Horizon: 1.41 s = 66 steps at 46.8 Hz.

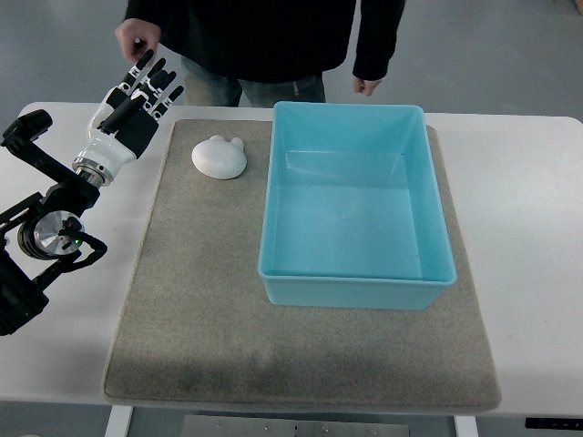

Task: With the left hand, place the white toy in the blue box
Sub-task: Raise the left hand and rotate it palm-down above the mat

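White tabletop and grey mat are seen – left hand, fingers spread and empty, is poised near the white toy – a grasp is called for before the blue box.

A white table filled most of the view, with a grey mat spread across its middle. Beyond the table's far edge lay a grey floor, where a person in dark clothes stood.
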Each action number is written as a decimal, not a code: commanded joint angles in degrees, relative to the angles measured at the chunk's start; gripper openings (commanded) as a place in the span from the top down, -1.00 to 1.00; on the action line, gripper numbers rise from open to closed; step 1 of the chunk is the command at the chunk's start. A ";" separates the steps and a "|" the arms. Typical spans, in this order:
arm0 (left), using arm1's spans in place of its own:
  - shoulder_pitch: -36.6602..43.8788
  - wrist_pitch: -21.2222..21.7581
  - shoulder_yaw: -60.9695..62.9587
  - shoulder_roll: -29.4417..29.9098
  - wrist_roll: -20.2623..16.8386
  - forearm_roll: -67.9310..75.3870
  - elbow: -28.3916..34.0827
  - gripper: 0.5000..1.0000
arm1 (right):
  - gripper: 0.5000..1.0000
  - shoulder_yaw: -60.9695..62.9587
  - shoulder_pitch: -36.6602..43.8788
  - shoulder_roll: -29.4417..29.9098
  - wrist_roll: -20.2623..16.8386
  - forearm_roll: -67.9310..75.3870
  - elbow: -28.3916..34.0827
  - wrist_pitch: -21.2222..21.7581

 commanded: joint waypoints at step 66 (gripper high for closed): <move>-4.05 -0.23 0.97 -0.66 -0.57 -0.11 3.78 -0.98 | -0.74 0.00 0.00 0.00 0.00 0.08 0.00 0.00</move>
